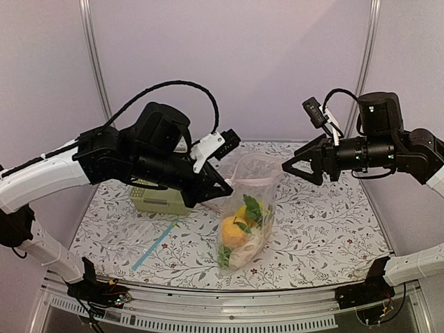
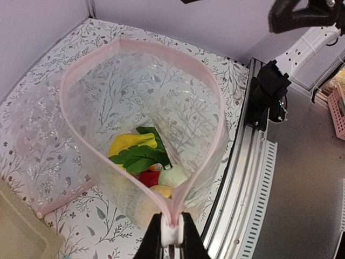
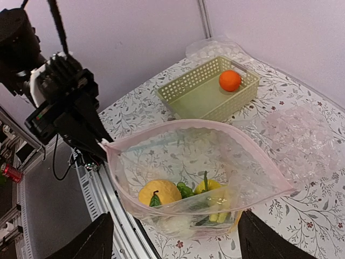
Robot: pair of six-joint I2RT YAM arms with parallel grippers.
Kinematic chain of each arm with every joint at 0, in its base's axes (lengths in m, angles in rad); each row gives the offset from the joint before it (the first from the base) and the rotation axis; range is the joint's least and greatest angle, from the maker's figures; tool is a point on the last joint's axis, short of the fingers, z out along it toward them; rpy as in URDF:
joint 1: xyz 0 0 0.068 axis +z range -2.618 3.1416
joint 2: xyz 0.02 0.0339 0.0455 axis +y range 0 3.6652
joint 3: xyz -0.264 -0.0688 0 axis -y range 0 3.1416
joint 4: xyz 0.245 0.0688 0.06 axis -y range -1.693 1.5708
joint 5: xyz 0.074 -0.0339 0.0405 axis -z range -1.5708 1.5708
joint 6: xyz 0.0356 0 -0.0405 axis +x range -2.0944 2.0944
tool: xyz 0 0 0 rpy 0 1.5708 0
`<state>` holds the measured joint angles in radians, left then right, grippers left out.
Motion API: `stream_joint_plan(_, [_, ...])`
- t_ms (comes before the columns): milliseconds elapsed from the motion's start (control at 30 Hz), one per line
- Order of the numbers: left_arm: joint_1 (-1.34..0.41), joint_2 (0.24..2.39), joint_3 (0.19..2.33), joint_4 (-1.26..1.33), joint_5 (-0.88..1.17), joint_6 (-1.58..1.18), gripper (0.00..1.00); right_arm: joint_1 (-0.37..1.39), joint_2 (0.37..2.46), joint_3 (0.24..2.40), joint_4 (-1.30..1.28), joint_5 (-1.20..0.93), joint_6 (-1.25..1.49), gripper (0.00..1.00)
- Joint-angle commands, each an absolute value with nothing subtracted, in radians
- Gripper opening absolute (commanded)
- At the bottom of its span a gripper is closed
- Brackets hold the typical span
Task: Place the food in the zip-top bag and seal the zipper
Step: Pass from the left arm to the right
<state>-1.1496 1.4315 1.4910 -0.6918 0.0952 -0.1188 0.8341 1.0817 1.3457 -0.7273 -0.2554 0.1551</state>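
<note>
Your left gripper was closed on one end of the pink zipper. The zip-top bag hung open just ahead of its fingers, with banana and greens at the bottom, while your right gripper stood wide apart and empty near the mouth's other side. One orange lay in the lattice basket beyond the bag. I judge that this one-corner hold could let the loaded bag sag or slip, and sealing now would leave the orange outside.
</note>
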Motion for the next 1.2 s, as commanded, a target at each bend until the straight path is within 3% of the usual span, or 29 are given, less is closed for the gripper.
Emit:
stream_joint_plan(0, [-1.16, 1.4, 1.486, -0.663, 0.125, -0.126, 0.0, 0.9, 1.102, 1.37, -0.692, -0.351, 0.071, 0.8])
stream_joint_plan(233, [-1.16, 1.397, 1.489, -0.663, 0.16, -0.129, 0.0, 0.948, 1.227, 1.45, -0.718, -0.42, -0.024, 0.73])
stream_joint_plan(633, [-1.16, 1.42, 1.521, -0.694, 0.167, -0.117, 0.01, 0.952, 1.367, 1.536, -0.814, -0.518, -0.111, 0.43])
stream_joint_plan(933, [-1.16, 1.436, 1.543, -0.699, 0.157, -0.108, 0.01, 0.951, 1.413, 1.56, -0.847, -0.59, -0.134, 0.28])
stream_joint_plan(1033, [-1.16, 1.434, 1.541, -0.693, 0.153, -0.11, 0.01, 0.953, 1.419, 1.563, -0.842, -0.609, -0.132, 0.18])
stream_joint_plan(1100, [-1.16, 1.431, 1.532, -0.68, 0.149, -0.113, 0.07, 0.953, 1.418, 1.56, -0.832, -0.599, -0.126, 0.05])
stream_joint_plan(1133, [-1.16, 1.428, 1.525, -0.673, 0.144, -0.115, 0.16, 0.951, 1.416, 1.554, -0.818, -0.583, -0.121, 0.0])
stream_joint_plan(1167, [-1.16, 1.422, 1.516, -0.663, 0.135, -0.122, 0.36, 0.951, 1.407, 1.546, -0.802, -0.565, -0.109, 0.0])
